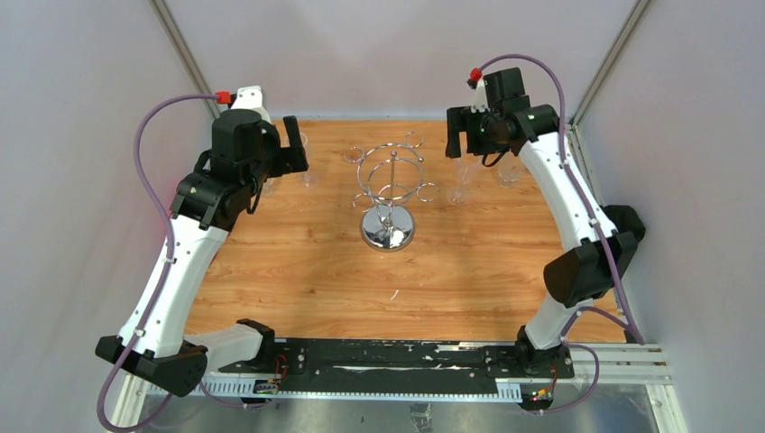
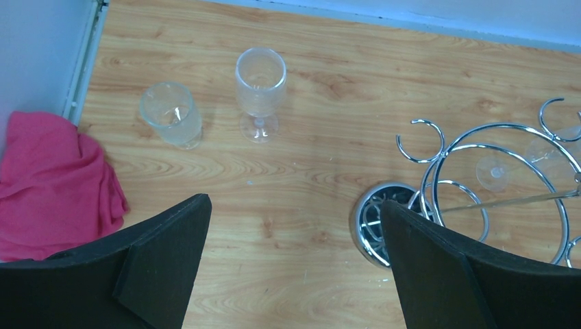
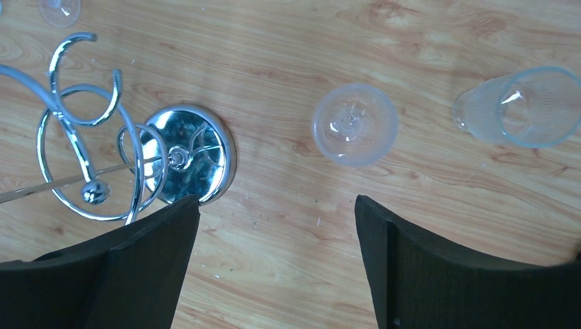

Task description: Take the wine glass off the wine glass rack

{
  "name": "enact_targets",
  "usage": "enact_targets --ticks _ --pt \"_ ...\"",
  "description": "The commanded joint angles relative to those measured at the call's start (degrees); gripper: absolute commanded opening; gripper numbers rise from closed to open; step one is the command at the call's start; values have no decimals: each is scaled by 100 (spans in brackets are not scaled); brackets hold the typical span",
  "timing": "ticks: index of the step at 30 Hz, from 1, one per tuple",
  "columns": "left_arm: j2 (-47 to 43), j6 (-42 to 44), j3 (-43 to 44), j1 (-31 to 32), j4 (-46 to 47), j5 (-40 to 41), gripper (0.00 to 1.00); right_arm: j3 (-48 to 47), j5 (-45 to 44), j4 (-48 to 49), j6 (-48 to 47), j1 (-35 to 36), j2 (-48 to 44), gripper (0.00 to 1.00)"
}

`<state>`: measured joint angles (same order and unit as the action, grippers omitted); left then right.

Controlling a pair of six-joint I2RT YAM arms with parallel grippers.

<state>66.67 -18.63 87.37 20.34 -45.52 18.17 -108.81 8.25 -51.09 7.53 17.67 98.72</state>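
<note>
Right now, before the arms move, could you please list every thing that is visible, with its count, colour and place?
wine glass rack: one, shiny chrome, upright at table centre.
glasses left of the rack: two, clear, standing.
glasses right of the rack: two, clear.
glass at the rack: none.
cloth: one, pink, crumpled at the table's left edge.
table: one, light wood.
left gripper: black, open, empty.
right gripper: black, open, empty.

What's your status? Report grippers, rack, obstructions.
Grippers open, empty: left gripper, right gripper. The wine glass rack upright, mid-table. No glass on it. Either side, loose glasses stand.
</note>
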Motion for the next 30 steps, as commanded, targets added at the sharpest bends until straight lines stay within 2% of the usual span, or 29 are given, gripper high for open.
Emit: enact_targets --ticks 1,13,23,30 --pt "-83 17 -83 -21 153 -57 100 -62 -390 -223 125 118 -521 90" --pt "-357 -6 -236 -21 415 -278 100 1473 -1507 661 132 149 -2358 94" --pt "-391 -34 -190 -21 419 -351 100 1839 -1526 739 58 149 -2771 97" --pt "-464 -29 -193 -21 421 -318 100 1842 -1929 622 -79 157 -2753 99"
